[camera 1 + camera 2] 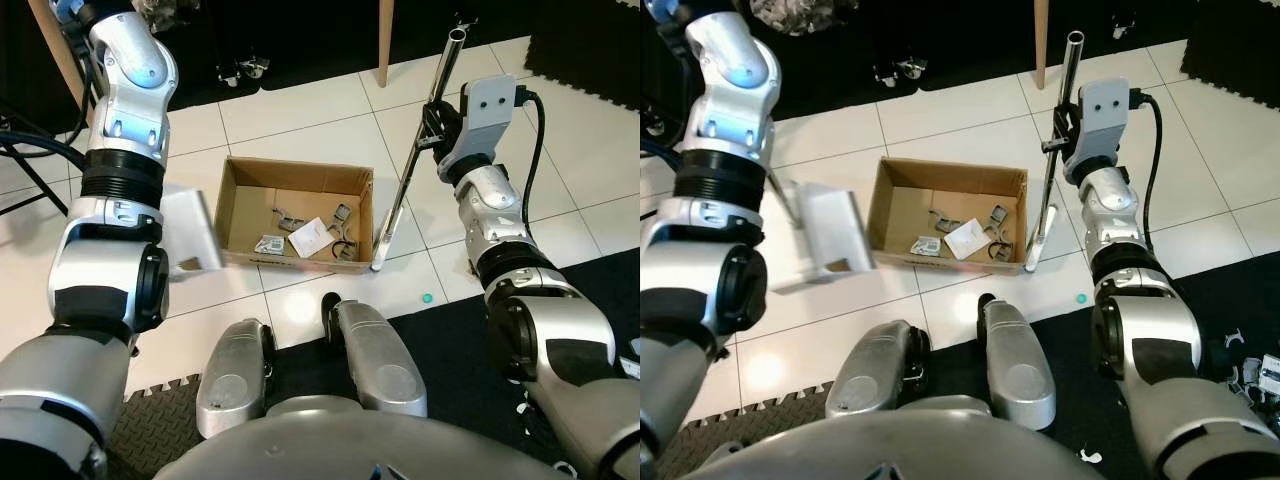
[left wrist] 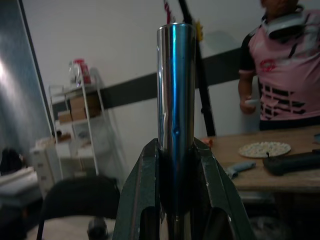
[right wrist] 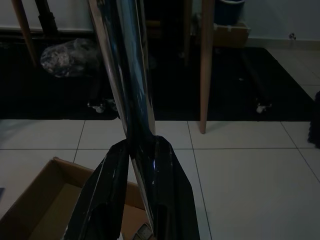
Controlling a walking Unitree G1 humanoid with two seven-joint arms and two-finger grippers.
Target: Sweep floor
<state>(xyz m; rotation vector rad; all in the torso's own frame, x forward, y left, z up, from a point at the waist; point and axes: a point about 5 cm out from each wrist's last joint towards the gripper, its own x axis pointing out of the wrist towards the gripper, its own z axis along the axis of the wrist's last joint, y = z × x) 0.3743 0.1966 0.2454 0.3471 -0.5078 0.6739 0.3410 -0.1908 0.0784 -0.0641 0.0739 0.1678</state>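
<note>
My right gripper point(image 1: 433, 118) is shut on the silver pole of a broom point(image 1: 412, 165). The pole slants down to a narrow white head point(image 1: 383, 245) resting on the tiles against the right side of a cardboard box point(image 1: 250, 180). Scraps of paper and small bits point(image 1: 312, 235) lie inside the box. A pale grey dustpan point(image 1: 190, 232) hangs just left of the box, above the tiles. In the left wrist view my left gripper point(image 2: 175, 147) is shut on a shiny metal tube point(image 2: 175, 75), the dustpan's handle. The right wrist view has the right gripper point(image 3: 137, 145) clamped on the broom pole.
A small teal cap point(image 1: 427, 297) lies on the white tiles right of my legs point(image 1: 370, 360). Black foam mats point(image 1: 450, 340) border the tiles near and far. A wooden leg point(image 1: 384, 40) and caster wheels point(image 1: 245, 68) stand at the back. A person point(image 2: 285, 65) stands behind a table point(image 2: 270, 150).
</note>
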